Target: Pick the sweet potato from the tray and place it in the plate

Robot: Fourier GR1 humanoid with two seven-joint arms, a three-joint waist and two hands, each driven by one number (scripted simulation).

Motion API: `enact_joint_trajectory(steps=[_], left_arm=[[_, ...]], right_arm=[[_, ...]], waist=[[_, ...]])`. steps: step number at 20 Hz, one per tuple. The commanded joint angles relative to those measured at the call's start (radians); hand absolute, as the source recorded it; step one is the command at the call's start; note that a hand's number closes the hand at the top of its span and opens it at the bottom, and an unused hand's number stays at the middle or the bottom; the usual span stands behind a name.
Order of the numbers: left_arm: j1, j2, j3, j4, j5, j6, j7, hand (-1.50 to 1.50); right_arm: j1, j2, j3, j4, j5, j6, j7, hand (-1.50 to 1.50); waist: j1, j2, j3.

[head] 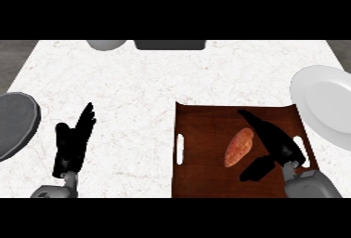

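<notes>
A white worktop (137,79) with faint marbled veins filled most of the view under even, soft light. Dull grey floor (14,51) showed past its far corners. At the far edge sat a pale grey rounded object (106,44) and a dark rectangular one (170,44); a grey disc (14,123) lay at the left edge.

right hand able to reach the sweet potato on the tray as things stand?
Probably yes: the right hand is open just beside the sweet potato on the tray, and nothing lies between them.
</notes>
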Motion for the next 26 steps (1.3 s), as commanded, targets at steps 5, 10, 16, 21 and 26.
enact_joint_trajectory(steps=[5,10,16,21,26], left_arm=[[0.022,0.023,0.069,-0.058,0.016,-0.075,0.037,0.0],[-0.017,-0.023,0.051,0.037,-0.041,-0.064,-0.025,0.0],[0.042,-0.047,0.04,-0.093,-0.064,-0.054,0.064,0.0],[0.02,-0.054,0.069,-0.029,-0.062,-0.056,0.001,0.0],[-0.01,-0.061,0.078,0.025,-0.056,-0.074,-0.02,0.0]], right_arm=[[0.049,0.096,0.007,0.056,0.108,-0.01,-0.054,-1.5],[-0.032,0.126,0.012,0.194,0.21,-0.041,-0.135,1.5],[0.026,0.081,-0.041,0.139,0.25,-0.043,-0.247,1.5],[-0.15,0.034,-0.163,0.344,0.265,-0.077,-0.344,1.5],[-0.345,-0.003,-0.217,0.566,0.312,-0.116,-0.435,1.5]], waist=[[0.0,0.0,0.0],[0.001,0.001,0.0],[-0.001,0.0,0.0],[0.009,0.002,0.001],[0.016,0.006,0.001]])
